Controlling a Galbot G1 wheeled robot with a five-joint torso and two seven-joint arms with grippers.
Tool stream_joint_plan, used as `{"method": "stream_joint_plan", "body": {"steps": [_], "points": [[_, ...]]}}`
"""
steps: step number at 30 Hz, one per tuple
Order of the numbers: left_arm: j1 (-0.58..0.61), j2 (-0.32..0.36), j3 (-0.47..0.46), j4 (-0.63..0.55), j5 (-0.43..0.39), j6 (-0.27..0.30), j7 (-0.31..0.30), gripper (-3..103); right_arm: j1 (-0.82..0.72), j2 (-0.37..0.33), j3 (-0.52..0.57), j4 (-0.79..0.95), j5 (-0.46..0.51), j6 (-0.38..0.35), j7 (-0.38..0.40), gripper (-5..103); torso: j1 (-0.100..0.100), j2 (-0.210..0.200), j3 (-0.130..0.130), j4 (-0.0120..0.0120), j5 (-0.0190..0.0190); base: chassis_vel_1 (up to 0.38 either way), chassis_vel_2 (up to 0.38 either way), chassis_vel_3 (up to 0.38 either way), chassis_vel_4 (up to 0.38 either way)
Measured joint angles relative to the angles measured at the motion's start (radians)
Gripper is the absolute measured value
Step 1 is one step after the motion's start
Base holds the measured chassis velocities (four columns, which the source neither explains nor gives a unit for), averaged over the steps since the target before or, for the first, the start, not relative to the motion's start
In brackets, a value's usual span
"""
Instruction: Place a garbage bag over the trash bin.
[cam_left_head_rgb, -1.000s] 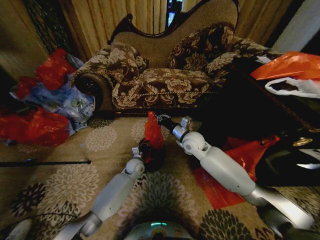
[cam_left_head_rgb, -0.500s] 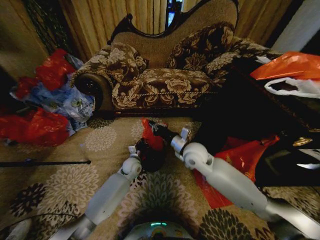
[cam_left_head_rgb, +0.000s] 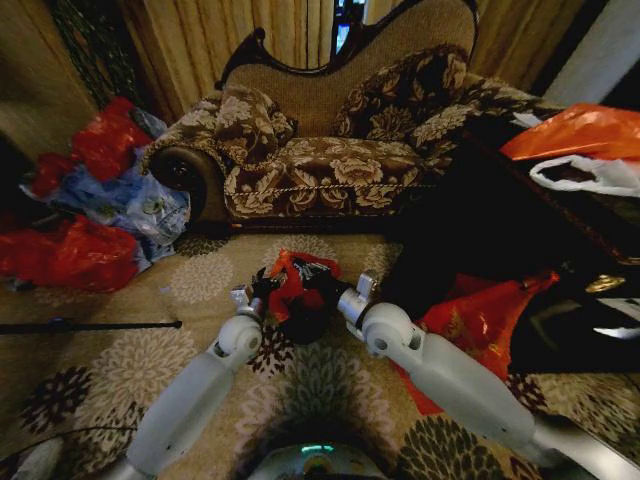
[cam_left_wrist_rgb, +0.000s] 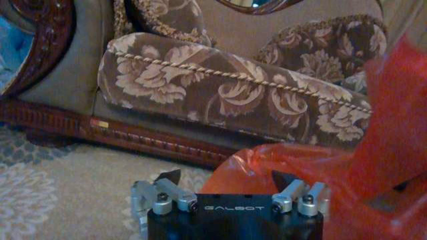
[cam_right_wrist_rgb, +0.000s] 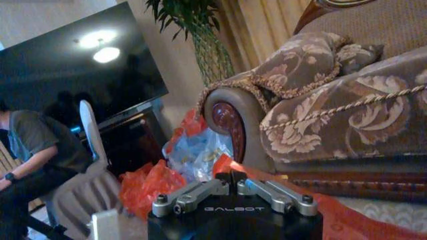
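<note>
Head view, centre of frame on the patterned carpet (cam_left_head_rgb: 120, 370) in front of the floral sofa (cam_left_head_rgb: 330, 160): the garbage bag (cam_left_head_rgb: 290, 280) is spread red and crumpled over the top of the trash bin (cam_left_head_rgb: 305, 320), which shows as a dark shape just below it. Left gripper (cam_left_head_rgb: 262, 287) sits at the bag's left edge, fingers (cam_left_wrist_rgb: 167, 180) apart with red plastic lying between them. Right gripper (cam_left_head_rgb: 322, 272) at the bag's right side, fingers (cam_right_wrist_rgb: 223, 181) pinched together on the red film.
</note>
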Motion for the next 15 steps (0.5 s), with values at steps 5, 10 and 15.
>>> {"method": "stream_joint_plan", "body": {"steps": [5, 10, 15], "points": [[0.013, 0.009, -0.004, -0.02, -0.003, 0.003, -0.002, 100, -0.01, -0.005, 0.028, -0.03, -0.038, 0.006, -0.02, 0, 0.0, 0.0, 0.0, 0.0001, 0.0001, 0.0, 0.0, 0.0, 0.0], [0.021, 0.01, -0.008, -0.034, -0.004, 0.003, -0.004, 100, 0.001, -0.059, 0.093, -0.042, -0.023, 0.004, -0.034, 0, 0.0, 0.0, 0.0, -0.0001, -0.0001, 0.0, 0.0, 0.0, 0.0], [0.028, 0.012, -0.01, -0.053, -0.005, 0.002, -0.005, 100, 0.022, -0.099, 0.142, -0.019, 0.02, -0.006, -0.031, 0, 0.0, 0.0, 0.0, -0.0001, -0.0002, 0.0, 0.0, 0.0, 0.0]]}}
